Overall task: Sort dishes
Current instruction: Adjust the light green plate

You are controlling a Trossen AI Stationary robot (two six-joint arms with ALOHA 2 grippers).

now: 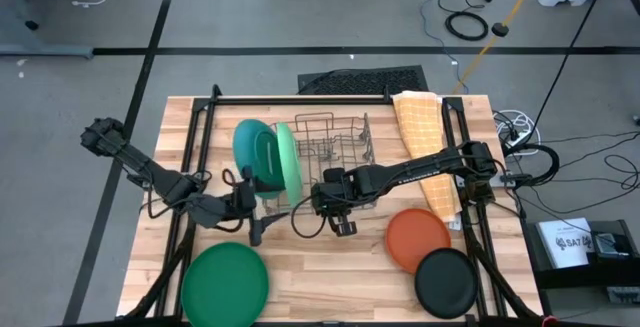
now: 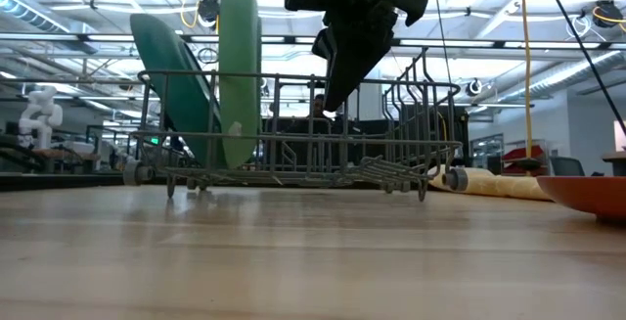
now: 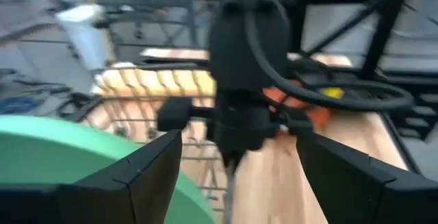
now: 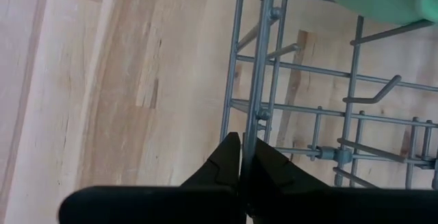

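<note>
Table (image 1: 330, 267): dark green plate (image 1: 225, 284), orange plate (image 1: 418, 238) and black plate (image 1: 446, 282) are waiting along its near edge.
Rack (image 1: 335, 147): teal plate (image 1: 255, 150) and light green plate (image 1: 287, 157) are standing at its left end.
Right gripper (image 4: 241, 162): I'm holding it clenched on the rack's near rim.
Left gripper (image 3: 236, 172): I'm holding it released beside the rack.
Next: I'm about to close the left gripper on the light green plate.

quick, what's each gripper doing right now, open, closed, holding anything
Left gripper: open, empty, beside the upright light green round plastic plate.
Right gripper: closed, holding the rim of the grey wire rack.

teal plate (image 1: 250, 149) and light green plate (image 1: 287, 157) upright in rack (image 1: 335, 137), others flat
</note>
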